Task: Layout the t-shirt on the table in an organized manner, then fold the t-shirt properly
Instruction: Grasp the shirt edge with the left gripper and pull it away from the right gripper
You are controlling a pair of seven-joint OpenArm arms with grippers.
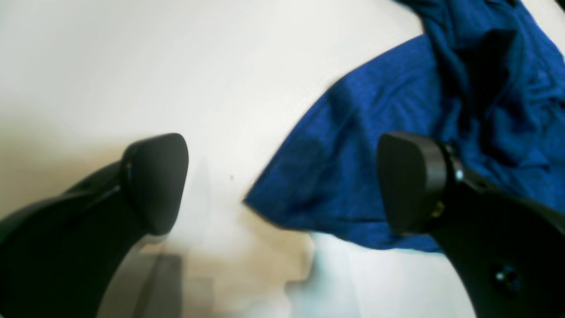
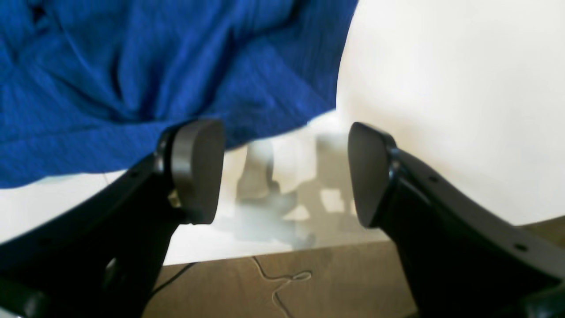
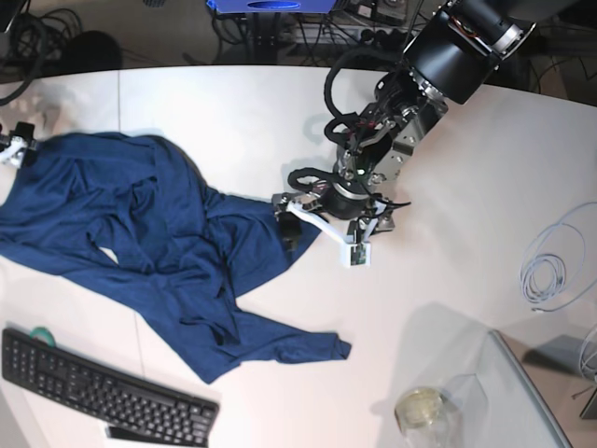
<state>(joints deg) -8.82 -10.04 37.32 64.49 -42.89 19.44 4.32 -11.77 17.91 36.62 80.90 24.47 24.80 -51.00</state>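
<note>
Clearly you have most of the job ahead of you. The table (image 3: 485,187) carries the t-shirt (image 3: 140,243) as a crumpled heap across its left half in the base view, bunched and creased through the body, with one long flap trailing toward the keyboard (image 3: 103,387) at the near edge. Nothing is spread flat yet, and no fold has been made, so both the layout and the folding are left.

Your left gripper (image 3: 322,224) hangs just at the shirt's right-hand edge, jaws spread wide and holding nothing. In its wrist view a pointed corner of the cloth lies on the white surface between the two pads (image 1: 154,181), reaching toward the gap with the cloth running on under the right one. That corner looks like your nearest hold.

Your right gripper (image 2: 284,172) sits at the far left rim, also released and empty. The shirt's edge lies just beyond its left pad, with bare tabletop in the gap between the jaws.
</note>
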